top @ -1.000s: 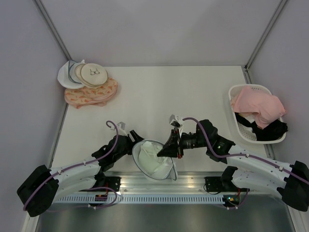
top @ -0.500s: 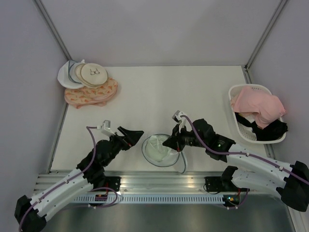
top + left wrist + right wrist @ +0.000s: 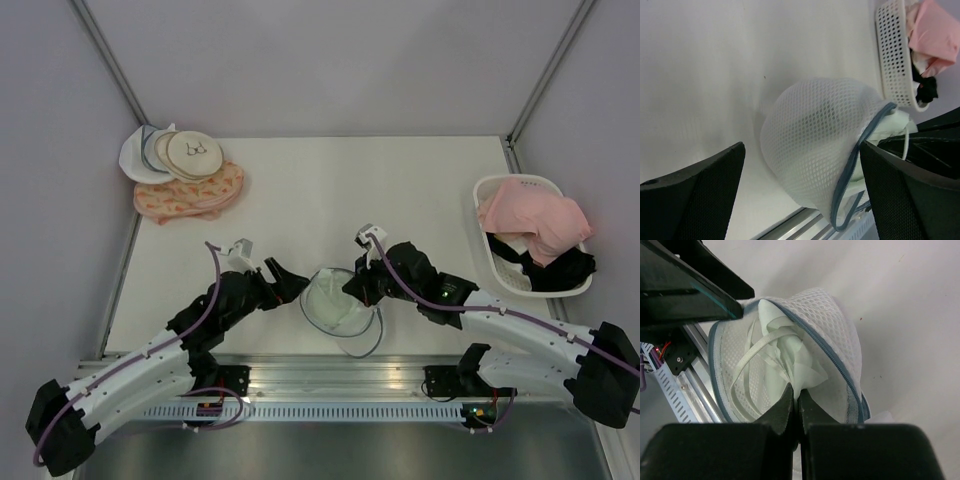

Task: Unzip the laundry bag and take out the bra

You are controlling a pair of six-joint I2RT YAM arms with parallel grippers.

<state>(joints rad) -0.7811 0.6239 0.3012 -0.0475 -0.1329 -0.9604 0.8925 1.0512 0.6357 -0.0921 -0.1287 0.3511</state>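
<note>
The bag point(image 3: 338, 308) lies at the near edge of the table point(image 3: 350, 190), about mid-width, right between the two arms. Its zipper point(image 3: 856, 152) is undone, and the grey-blue rim gapes toward the right gripper point(image 3: 795, 396). Look at that: the fingers are pressed together on a fold of the bra point(image 3: 790, 352), pinching pale mint fabric just at the mouth. The bra sits inside the mesh, its straps looped across the opening, with a bit of cup poking past the rim.

On the other side, the left gripper point(image 3: 801, 150) is spread wide, one finger on each side of the bag's domed back, and the right-hand one touches the rim in the wrist view. From above it sits just left of the bag.

Far right, well apart, the basket point(image 3: 497, 262) holds a pink garment point(image 3: 535, 222) over a black garment point(image 3: 560, 272). In the far left corner, a stack of discs point(image 3: 170, 152) rests on a pink patterned bag point(image 3: 190, 195).
</note>
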